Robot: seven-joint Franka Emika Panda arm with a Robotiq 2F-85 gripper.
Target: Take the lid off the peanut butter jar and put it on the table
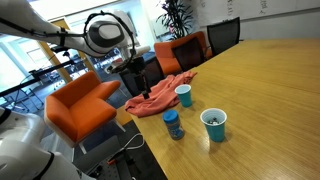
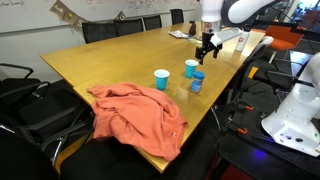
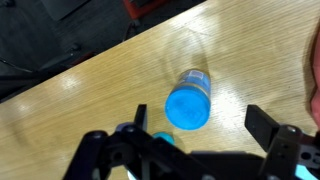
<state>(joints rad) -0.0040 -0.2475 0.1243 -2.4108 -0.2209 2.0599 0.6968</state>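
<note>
The peanut butter jar (image 3: 190, 82) stands upright on the wooden table (image 3: 90, 95). Its round blue lid (image 3: 187, 107) is on top. The jar also shows in both exterior views (image 1: 173, 125) (image 2: 197, 82), near the table's edge. My gripper (image 3: 200, 125) is open and empty. It hangs above the jar, and in the wrist view the lid lies between the two fingers, closer to the left one. The gripper shows in both exterior views (image 1: 131, 70) (image 2: 205, 46), well above the table.
Two open blue cups (image 1: 184, 95) (image 1: 214, 124) stand close to the jar (image 2: 162, 79) (image 2: 191, 68). A blue rim (image 3: 160, 139) peeks out beside a finger. An orange cloth (image 1: 152, 98) (image 2: 135, 115) drapes over the table edge. Chairs (image 1: 80, 105) stand round the table.
</note>
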